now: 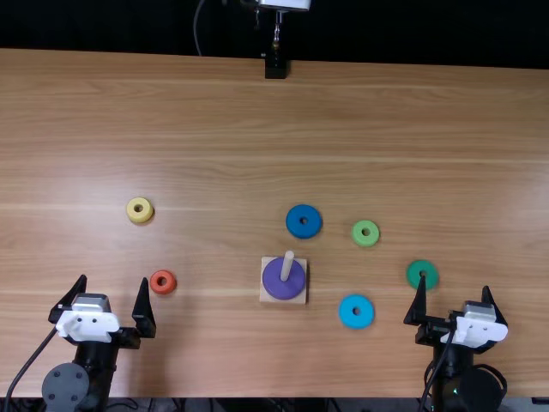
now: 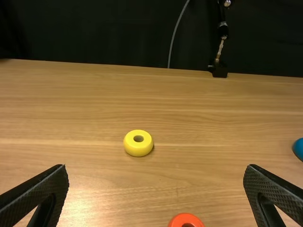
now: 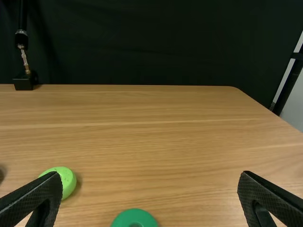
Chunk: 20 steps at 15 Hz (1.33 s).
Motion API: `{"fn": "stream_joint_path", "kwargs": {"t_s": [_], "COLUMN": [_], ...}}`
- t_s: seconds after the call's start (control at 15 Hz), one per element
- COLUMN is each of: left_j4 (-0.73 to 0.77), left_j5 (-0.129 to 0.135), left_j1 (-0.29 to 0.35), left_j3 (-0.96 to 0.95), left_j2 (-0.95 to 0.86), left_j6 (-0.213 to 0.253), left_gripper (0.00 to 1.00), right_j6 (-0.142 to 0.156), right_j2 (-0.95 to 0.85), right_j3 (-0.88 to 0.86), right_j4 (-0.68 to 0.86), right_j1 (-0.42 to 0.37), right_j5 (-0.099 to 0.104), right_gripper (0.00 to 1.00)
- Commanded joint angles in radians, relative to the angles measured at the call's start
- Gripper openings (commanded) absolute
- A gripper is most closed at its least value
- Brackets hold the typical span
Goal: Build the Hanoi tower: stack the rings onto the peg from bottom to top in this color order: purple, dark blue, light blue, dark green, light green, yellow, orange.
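Black, flat-fingered left gripper [image 1: 114,278] and right gripper [image 1: 455,281] pointed forward, fingers spread apart, over the light brown wooden table [image 1: 343,112]; beyond their fingertips hung black cloth [image 3: 142,42].

My fingers [image 2: 40,191] show rough, matt, meshlike faces at lower left and lower right. Across the frame's middle, 7 smooth rings [image 1: 295,226] look plastic; the peg [image 1: 288,261] and base [image 1: 265,298], matt wood. My table [image 1: 214,120] is smooth, faintly glossy wood; matt cloth [image 3: 142,42] spans the top.
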Motion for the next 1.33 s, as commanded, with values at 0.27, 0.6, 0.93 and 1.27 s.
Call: {"fn": "stream_joint_path", "kwargs": {"t_s": [0.27, 0.6, 0.93, 1.27], "left_j4": [-0.016, -0.014, -0.016, -0.014], "left_j5": [0.012, 0.012, 0.012, 0.012], "left_j1": [0.01, 0.01, 0.011, 0.011], "left_j3": [-0.051, -0.051, -0.051, -0.051], "left_j2": [-0.012, -0.012, -0.012, -0.012], "left_j6": [0.004, 0.004, 0.004, 0.004], "left_gripper": [1.0, 1.0, 1.0, 1.0], "right_j6": [0.002, 0.012, 0.012, 0.012], "right_j2": [-0.007, 0.014, 0.395, 0.789], "right_j3": [-0.015, 0.252, 0.493, 0.715], "right_j4": [0.019, 0.024, 0.024, 0.022], "right_j1": [0.01, 0.014, 0.175, 0.317], "right_j5": [0.001, 0.001, 0.004, 0.008], "right_gripper": [1.0, 1.0, 1.0, 1.0]}}
